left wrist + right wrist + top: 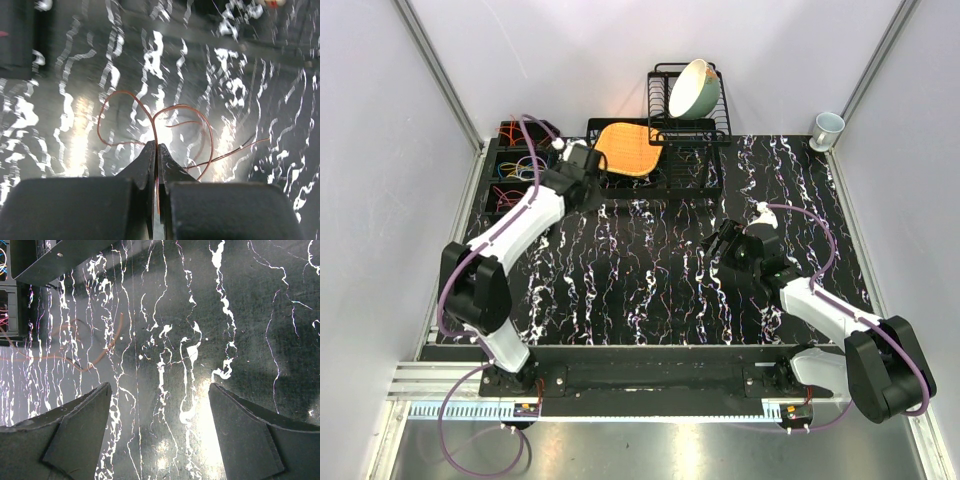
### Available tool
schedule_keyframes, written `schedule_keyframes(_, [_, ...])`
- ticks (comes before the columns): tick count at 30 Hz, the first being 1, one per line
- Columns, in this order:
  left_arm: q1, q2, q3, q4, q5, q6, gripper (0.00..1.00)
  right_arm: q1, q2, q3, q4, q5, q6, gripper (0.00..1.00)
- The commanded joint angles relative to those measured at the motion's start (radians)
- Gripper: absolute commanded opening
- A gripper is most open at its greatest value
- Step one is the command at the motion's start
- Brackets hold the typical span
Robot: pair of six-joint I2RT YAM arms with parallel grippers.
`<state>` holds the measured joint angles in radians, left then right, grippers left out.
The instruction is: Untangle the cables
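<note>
Hands: we count two, the left hand (582, 165) and the right hand (728, 243).
Cables: we count one orange cable (154, 125), pinched between the left hand's fingers. More cables (523, 162), in orange, red, yellow and blue, lie beyond that hand and to its left, too tangled for us to number.
Bin (506, 148): one, with three compartments that we can see.
Dish rack (720, 112): one, beyond the right hand.
Bowl (694, 88): one, in the rack.
Orange plate (625, 148): one, just beside the left hand.
Mug (826, 128): one, well beyond the right hand.
Counter (650, 290): one.
</note>
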<state>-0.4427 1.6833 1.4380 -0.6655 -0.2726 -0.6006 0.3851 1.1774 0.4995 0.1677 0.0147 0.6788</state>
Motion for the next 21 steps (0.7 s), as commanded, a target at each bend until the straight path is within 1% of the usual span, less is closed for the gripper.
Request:
schedule_keyframes(1, [0.07,-0.063,0.076,-0.019,0.035,0.051,0.0,-0.006,0.002,0.037,0.024,0.002,-0.005,0.85])
schedule_keyframes(9, [0.185,-0.093,0.208,-0.063,0.058,0.108,0.0,-0.005,0.002,0.042,0.024,0.001,-0.005,0.84])
schedule_keyframes(21, [0.306,-0.065,0.412,-0.108,0.105,0.182,0.0,-0.005,0.007,0.045,0.023,0.001,-0.007,0.85])
